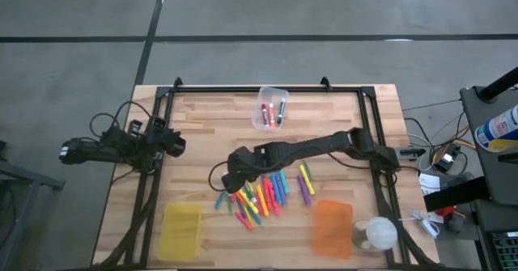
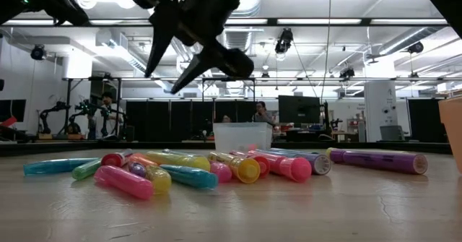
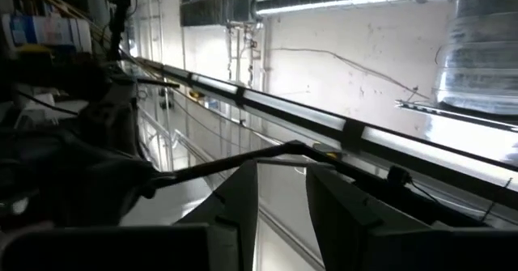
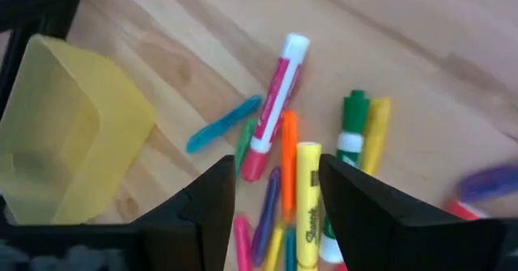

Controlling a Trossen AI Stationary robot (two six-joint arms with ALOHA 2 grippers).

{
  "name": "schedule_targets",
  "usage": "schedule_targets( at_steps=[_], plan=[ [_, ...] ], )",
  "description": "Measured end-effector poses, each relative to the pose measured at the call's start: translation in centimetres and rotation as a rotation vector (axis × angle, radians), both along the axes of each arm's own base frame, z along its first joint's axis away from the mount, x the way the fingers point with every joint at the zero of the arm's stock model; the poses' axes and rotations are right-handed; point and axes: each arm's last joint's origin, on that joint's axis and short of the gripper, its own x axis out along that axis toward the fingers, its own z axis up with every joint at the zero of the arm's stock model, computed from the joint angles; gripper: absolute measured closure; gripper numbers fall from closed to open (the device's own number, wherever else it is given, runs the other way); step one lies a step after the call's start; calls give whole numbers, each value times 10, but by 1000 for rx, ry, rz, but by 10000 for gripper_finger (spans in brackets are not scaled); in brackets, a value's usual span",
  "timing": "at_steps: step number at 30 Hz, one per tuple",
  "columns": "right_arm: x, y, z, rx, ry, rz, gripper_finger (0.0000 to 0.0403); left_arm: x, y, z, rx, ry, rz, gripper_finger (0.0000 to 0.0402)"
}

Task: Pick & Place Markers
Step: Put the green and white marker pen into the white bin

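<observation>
A heap of short bright plastic markers (image 2: 180, 171) lies nearest, along the near-middle of the pale wooden worktop (image 1: 210, 117), between a yellow plastic bin (image 1: 182, 229) on the left and an orange plastic bin (image 1: 333, 226) on the right. The right gripper (image 1: 230, 182) hovers above the heap's left end, jaws parted and holding nothing. A clear plastic bin (image 1: 272, 107) with two red markers and a dark teal one sits at the far edge. The left gripper (image 1: 69, 150) waits above the worktop's left side, jaws slightly apart, empty.
</observation>
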Motion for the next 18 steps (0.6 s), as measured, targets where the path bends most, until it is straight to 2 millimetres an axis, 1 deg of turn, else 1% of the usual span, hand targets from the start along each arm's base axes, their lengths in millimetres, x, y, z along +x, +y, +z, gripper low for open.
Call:
schedule_targets(
  at_steps=[2, 6, 13, 18],
  plan=[
    [-1, 4, -8, 6, 3, 0, 232, 0, -1, 0, -5, -7, -26, 300],
    [-7, 7, -23, 36, 67, -54, 232, 0, -1, 0, -5, -7, -59, 300],
    [-13, 13, -38, 47, 100, -71, 232, 0, -2, 0, -1, -7, -69, 300],
    [-12, 21, -45, 47, 61, -43, 232, 0, -2, 0, 9, -8, -84, 300]
  ],
)
